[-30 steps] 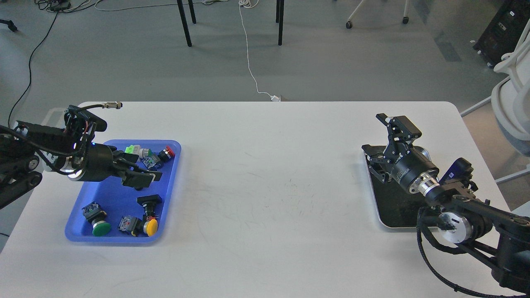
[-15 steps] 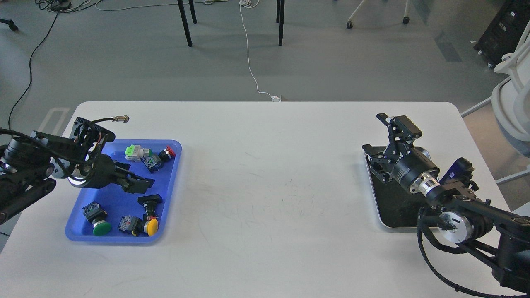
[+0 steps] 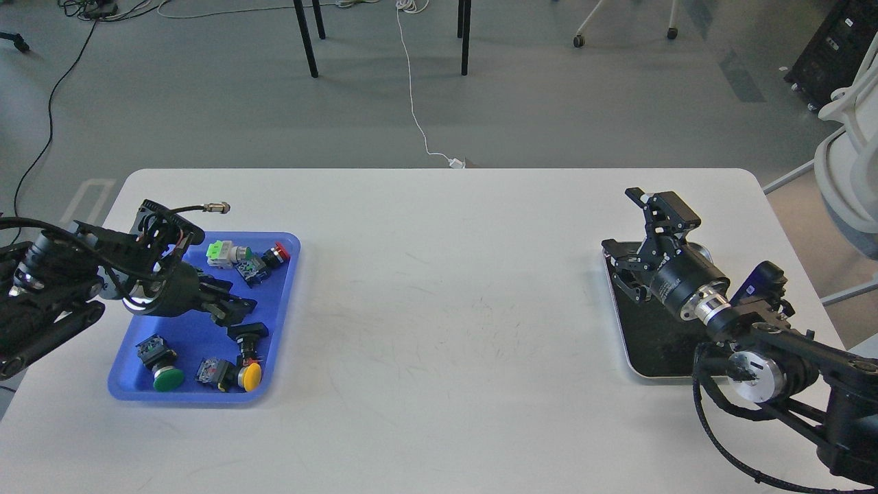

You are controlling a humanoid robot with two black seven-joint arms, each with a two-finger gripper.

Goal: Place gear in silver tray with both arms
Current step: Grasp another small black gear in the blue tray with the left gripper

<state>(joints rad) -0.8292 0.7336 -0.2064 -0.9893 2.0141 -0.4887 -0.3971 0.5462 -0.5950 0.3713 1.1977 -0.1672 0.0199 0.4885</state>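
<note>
The silver tray [image 3: 650, 346], with a shiny rim and black inside, lies at the table's right side. My right gripper [image 3: 625, 226] hovers over its far left end, open and empty. The blue tray [image 3: 188, 329] at the left holds several push-button parts: a green one [image 3: 166, 376], a yellow one [image 3: 250, 374], a red one [image 3: 278, 252] and a green-white block [image 3: 219, 251]. My left gripper [image 3: 230, 312] reaches low into the middle of the blue tray, just above a black part [image 3: 248, 332]. Its fingers are dark and cannot be told apart.
The white table [image 3: 439, 309] ends close behind the blue tray and right of the silver tray. A cable with a metal plug [image 3: 218, 206] sticks out from my left wrist. A white chair [image 3: 850, 171] stands off the table's right edge.
My left arm has moved right and down, bringing its gripper lower into the blue tray toward the black part. The right arm has barely moved.
</note>
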